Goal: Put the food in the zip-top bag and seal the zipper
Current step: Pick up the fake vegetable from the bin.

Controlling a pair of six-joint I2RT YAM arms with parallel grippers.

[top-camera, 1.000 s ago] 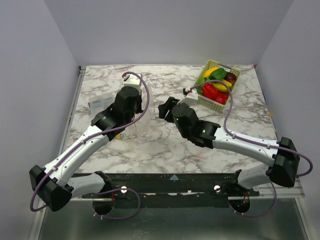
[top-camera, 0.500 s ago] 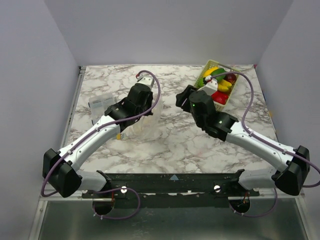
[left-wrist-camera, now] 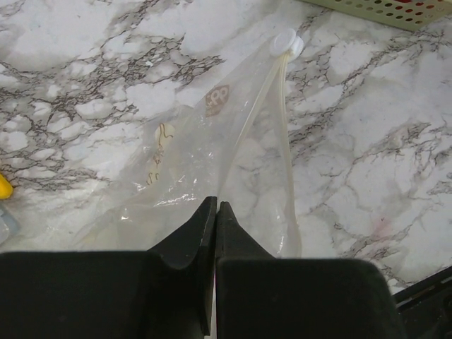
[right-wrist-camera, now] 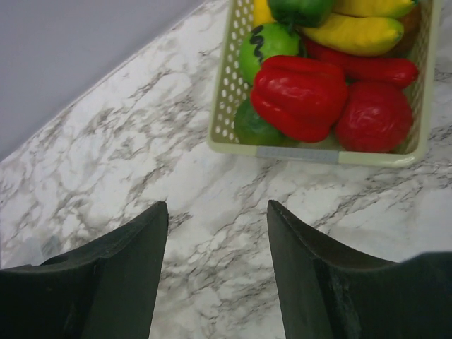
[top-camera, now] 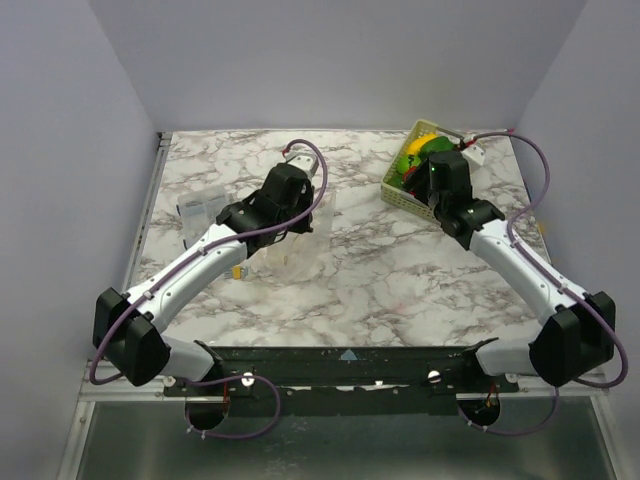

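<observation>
While my left gripper [left-wrist-camera: 214,206] stands pinched shut on the clear film of the zip-top bag [left-wrist-camera: 198,141], my right gripper [right-wrist-camera: 215,208] hangs with its jaws parted and nothing between them. It is over the marble table [right-wrist-camera: 106,162], just short of the pale lattice basket [right-wrist-camera: 318,154].

Left wrist view: the bag stretches away from my closed fingers across the marble, crinkled and slack. The zipper [left-wrist-camera: 285,127] runs along the bag's right edge and ends at a round white tab [left-wrist-camera: 286,42] close to the basket's wall. A small yellow piece [left-wrist-camera: 3,187] shows at the left border, too cropped to name.

Right wrist view: the food lies in the basket, well apart from the bag. A red pepper [right-wrist-camera: 300,95] sits in the middle, with a second red piece [right-wrist-camera: 374,116] touching it on the right. A long red piece [right-wrist-camera: 367,69] lies behind them and a yellow banana [right-wrist-camera: 360,34] lies above that. A green pepper [right-wrist-camera: 300,8] sits at the top, a round green fruit [right-wrist-camera: 265,46] against the left wall, and another green piece [right-wrist-camera: 254,127] in the near left corner.

Top view: my left arm reaches to mid-table and my right arm to the far right corner. A flat clear packet [top-camera: 198,208] lies near the table's left edge.
</observation>
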